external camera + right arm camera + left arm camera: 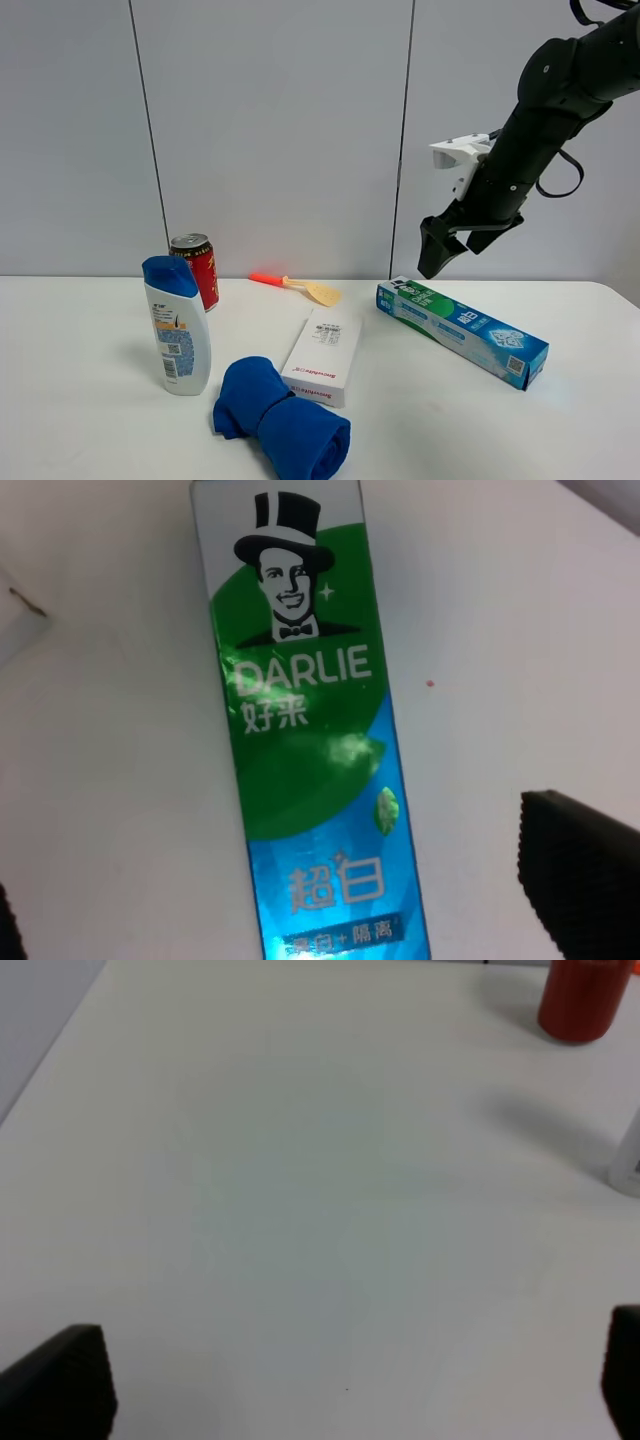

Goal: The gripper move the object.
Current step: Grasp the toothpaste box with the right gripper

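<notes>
The long blue-and-green toothpaste carton point(462, 330) lies flat on the white table point(90, 430), right of centre, angled toward the front right. My right gripper point(437, 258), a black claw on a black sleeved arm, hangs in the air just above the carton's far left end, not touching it. In the right wrist view the carton point(310, 730) fills the middle, with one black finger point(585, 880) well off to its side, so the jaws stand wide open. My left gripper point(340, 1380) is open and empty over bare table, and it is out of the exterior view.
A white flat box point(325, 355) lies left of the carton, with a rolled blue towel point(280, 418) in front of it. A white shampoo bottle point(177, 325), a red can point(197, 268) and an orange-handled spatula point(295, 286) stand further left and back. The can point(585, 998) also shows in the left wrist view.
</notes>
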{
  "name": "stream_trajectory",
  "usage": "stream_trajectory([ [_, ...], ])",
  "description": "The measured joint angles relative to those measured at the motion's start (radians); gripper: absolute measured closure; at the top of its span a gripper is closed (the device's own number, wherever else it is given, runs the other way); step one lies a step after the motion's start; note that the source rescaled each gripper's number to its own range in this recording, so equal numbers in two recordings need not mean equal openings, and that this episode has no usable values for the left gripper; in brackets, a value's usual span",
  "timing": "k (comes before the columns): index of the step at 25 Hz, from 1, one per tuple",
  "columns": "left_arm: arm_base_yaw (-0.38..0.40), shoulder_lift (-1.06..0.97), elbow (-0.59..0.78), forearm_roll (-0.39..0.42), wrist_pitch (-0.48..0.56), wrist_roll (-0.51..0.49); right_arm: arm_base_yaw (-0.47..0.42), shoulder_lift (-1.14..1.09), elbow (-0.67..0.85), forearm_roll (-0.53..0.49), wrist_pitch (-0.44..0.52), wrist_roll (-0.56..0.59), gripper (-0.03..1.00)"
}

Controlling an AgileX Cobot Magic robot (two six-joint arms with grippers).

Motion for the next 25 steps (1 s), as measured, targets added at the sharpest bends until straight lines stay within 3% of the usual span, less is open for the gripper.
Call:
stream_trajectory([
  [25, 0.0, 0.0, 0.0, 0.0, 0.0, 0.0, 0.001, 0.202, 0.0, -0.057, -0.093, 0.0, -0.03],
])
